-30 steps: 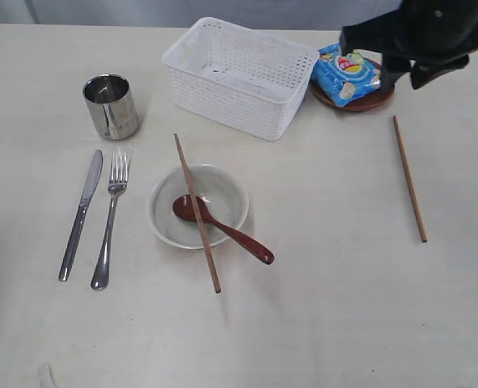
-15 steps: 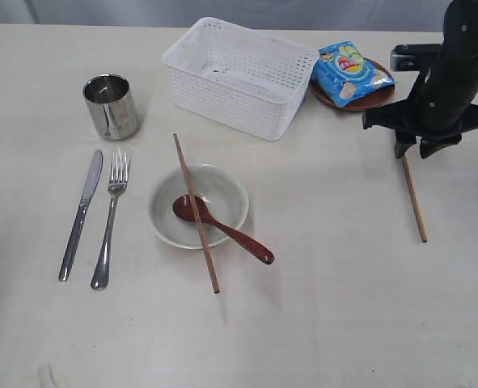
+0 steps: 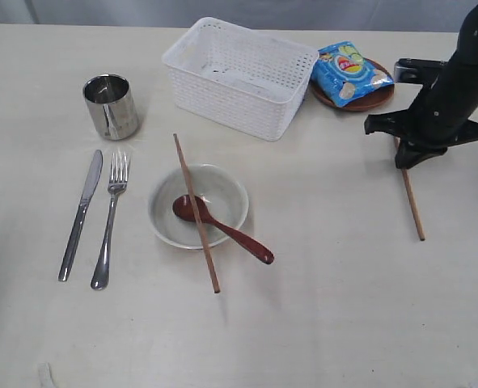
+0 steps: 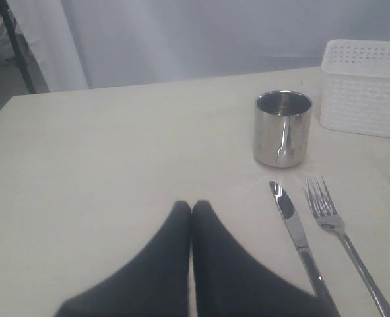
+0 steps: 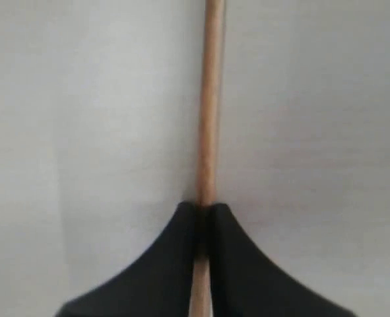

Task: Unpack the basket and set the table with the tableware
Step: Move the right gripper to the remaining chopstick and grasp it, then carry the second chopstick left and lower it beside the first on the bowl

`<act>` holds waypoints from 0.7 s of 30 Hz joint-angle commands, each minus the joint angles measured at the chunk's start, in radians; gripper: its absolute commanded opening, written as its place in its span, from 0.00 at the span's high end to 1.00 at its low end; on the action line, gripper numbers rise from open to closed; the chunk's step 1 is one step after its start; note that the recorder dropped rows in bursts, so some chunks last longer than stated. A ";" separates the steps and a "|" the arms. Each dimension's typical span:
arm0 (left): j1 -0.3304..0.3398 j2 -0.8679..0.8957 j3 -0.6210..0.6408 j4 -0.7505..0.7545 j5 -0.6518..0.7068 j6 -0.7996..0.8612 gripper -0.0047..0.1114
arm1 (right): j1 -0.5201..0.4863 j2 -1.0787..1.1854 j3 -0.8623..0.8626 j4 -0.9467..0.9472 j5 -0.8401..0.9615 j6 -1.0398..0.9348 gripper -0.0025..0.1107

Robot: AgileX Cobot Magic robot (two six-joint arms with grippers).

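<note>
The chopstick (image 5: pixel 211 99) is pinched part-way along between the fingertips of my right gripper (image 5: pixel 203 208), which have closed in tight on the wood. In the exterior view that gripper (image 3: pixel 406 162) stands on the right of the table (image 3: pixel 327 307), and most of the chopstick (image 3: pixel 412 202) runs from it toward the near edge. I cannot tell whether it is clear of the surface. My left gripper (image 4: pixel 191 206) has its fingers pressed together on nothing, well above bare table near the knife (image 4: pixel 299 238).

The only printing is on the blue chip bag (image 3: pixel 350 73), and it is too small for me to read. The bag lies on the brown plate (image 3: pixel 368 103), near the far edge and just beside the basket (image 3: pixel 240 77), where I see only its own white floor.

Open table lies between the chopstick and the bowl (image 3: pixel 240 194), and all along the near side.

The bowl holds the head of the red spoon (image 3: pixel 222 228), whose handle hangs over the rim. The other chopstick (image 3: pixel 196 214) lies across the bowl. To its left lie the fork (image 3: pixel 111 218) and knife (image 3: pixel 81 214) side by side, with the steel cup (image 3: pixel 110 106) upright beyond them.
</note>
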 commanded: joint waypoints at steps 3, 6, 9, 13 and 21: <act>-0.006 -0.002 0.002 0.003 -0.001 -0.002 0.96 | 0.002 0.016 0.010 0.054 0.015 -0.037 0.98; -0.006 -0.002 0.002 0.003 -0.001 -0.002 0.96 | 0.002 -0.043 0.006 0.054 0.028 -0.025 0.98; -0.006 -0.002 0.002 0.003 -0.001 -0.002 0.96 | 0.004 -0.127 0.006 0.062 0.063 -0.015 0.98; -0.006 -0.002 0.002 0.003 -0.001 -0.002 0.96 | 0.037 -0.256 0.008 0.099 0.123 -0.015 0.98; -0.006 -0.002 0.002 0.003 -0.001 -0.002 0.96 | 0.320 -0.421 0.008 0.245 0.185 0.009 0.98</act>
